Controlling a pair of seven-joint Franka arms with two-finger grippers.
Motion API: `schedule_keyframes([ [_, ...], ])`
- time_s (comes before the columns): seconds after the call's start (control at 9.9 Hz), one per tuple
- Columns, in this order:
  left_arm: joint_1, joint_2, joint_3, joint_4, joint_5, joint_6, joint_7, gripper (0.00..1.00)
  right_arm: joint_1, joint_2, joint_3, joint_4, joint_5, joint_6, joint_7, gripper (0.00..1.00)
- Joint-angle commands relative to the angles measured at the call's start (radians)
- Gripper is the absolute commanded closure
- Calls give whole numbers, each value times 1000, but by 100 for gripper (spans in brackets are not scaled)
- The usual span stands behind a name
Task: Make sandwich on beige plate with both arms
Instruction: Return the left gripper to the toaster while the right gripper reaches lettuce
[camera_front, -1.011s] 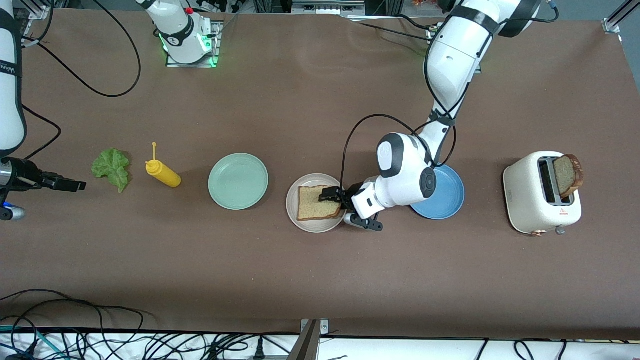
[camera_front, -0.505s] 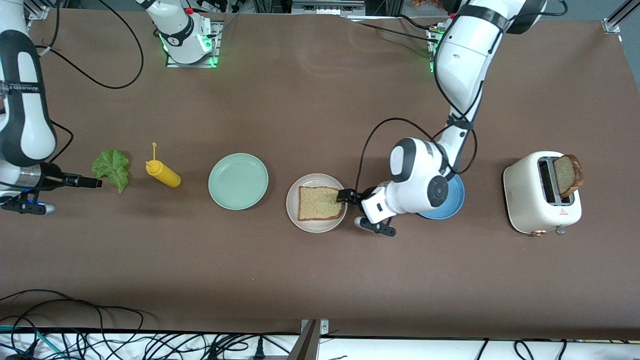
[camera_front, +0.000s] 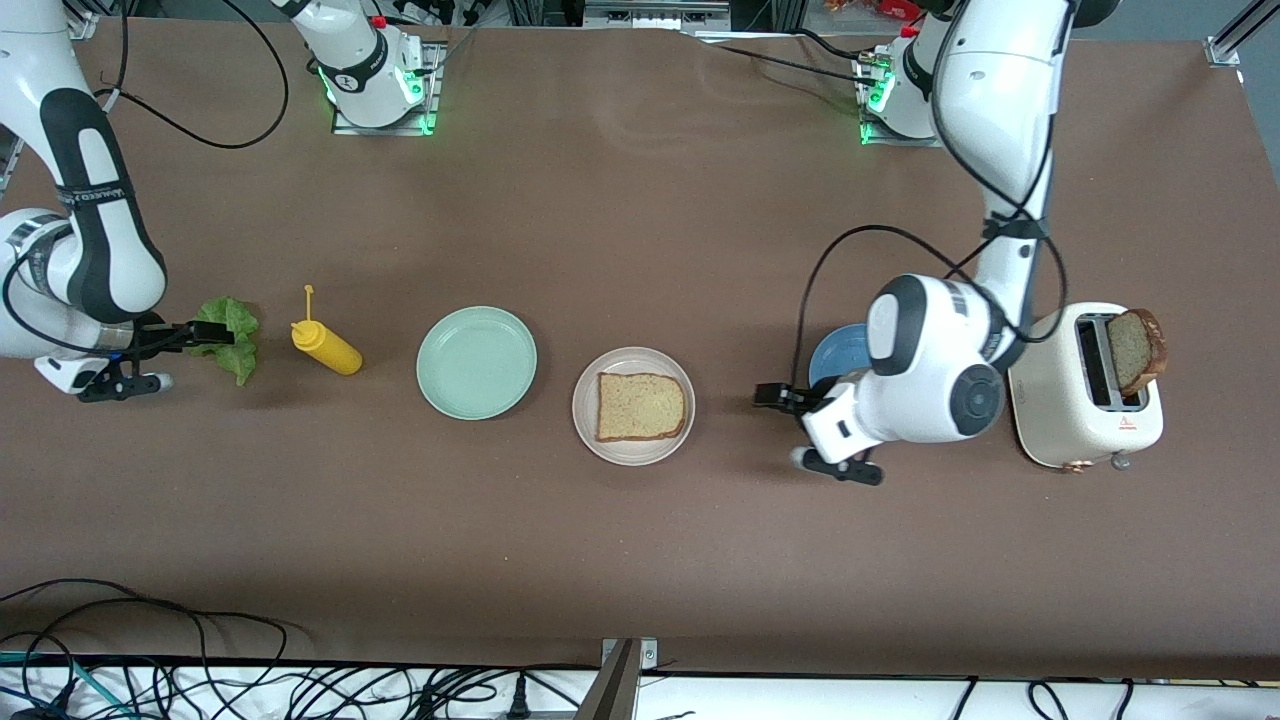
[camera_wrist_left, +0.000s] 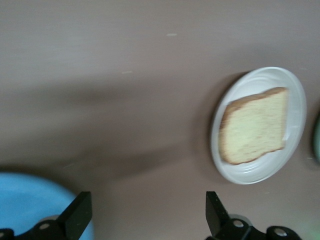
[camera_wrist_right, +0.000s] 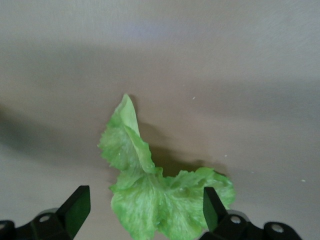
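Now first bread slice (camera_front: 641, 406) lies on the beige plate (camera_front: 633, 451). Right gripper (camera_front: 205, 332), jaws wide, is over lettuce (camera_front: 231, 334) — next: lower, pinch it. Left gripper (camera_front: 778, 396), empty & open, over bare table near blue plate (camera_front: 830, 356).

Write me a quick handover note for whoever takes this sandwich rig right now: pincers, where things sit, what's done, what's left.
Left pincer: open, empty, over the table between the beige plate and the blue plate.
Right pincer: open, over the lettuce leaf, not gripping it yet.
Done: one bread slice lies flat on the beige plate.
Second bread slice stands in the toaster at the left arm's end.
Left: lettuce onto the plated slice, then the toaster slice on top.
Unused: mint-green plate, yellow bottle.
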Motion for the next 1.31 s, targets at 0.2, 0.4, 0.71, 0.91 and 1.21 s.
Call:
schedule_keyframes([
  [0.2,79,-113,27,-20,277,-128,-41,0,-17,39,5,-2,-50,41,-99,14],
  [0.4,160,-159,27,-14,308,-184,-31,0,-17,42,5,-2,-50,40,-105,60],
  [0.71,191,-239,27,-14,459,-283,-21,0,-17,38,5,20,-50,31,-106,100],
  [0.91,217,-260,27,-14,496,-313,-15,0,-17,22,5,95,-47,-16,-99,100],
  [1.21,260,-268,28,-12,498,-326,11,0,-9,22,11,341,-34,-284,-52,100],
])
